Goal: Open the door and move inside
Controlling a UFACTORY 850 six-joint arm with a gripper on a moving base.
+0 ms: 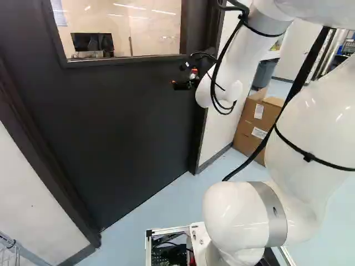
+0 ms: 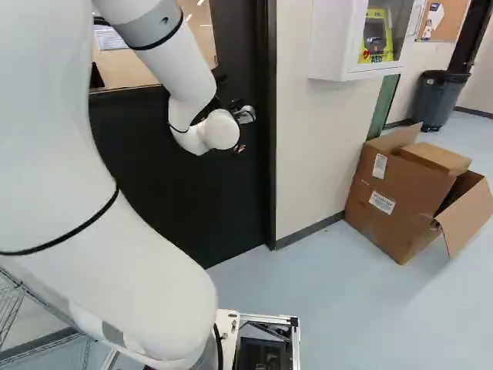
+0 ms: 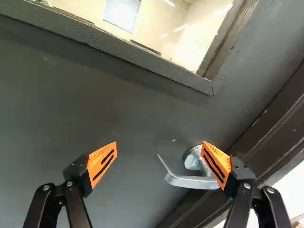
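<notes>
The dark door (image 1: pixel 122 127) stands shut in its frame ahead of the arm, with a window in its upper part. In the left base view my gripper (image 1: pixel 181 85) is in front of the door near its right edge. Seen from the wrist, the gripper (image 3: pixel 160 148) is open, its orange-padded fingers wide apart. A silver lever handle (image 3: pixel 192 182) shows in the space between them, close to one finger, which hides part of its round base. Whether that finger touches the handle, I cannot tell. The handle (image 2: pixel 246 115) also shows beside the wrist in the right base view.
Beside the door, a pale wall (image 2: pixel 312 169) carries a white cabinet (image 2: pixel 347 46). Open cardboard boxes (image 2: pixel 397 196) stand on the floor against it, with a grey bin (image 2: pixel 439 100) farther back. A wire rack (image 1: pixel 14 252) is at the left base view's lower left.
</notes>
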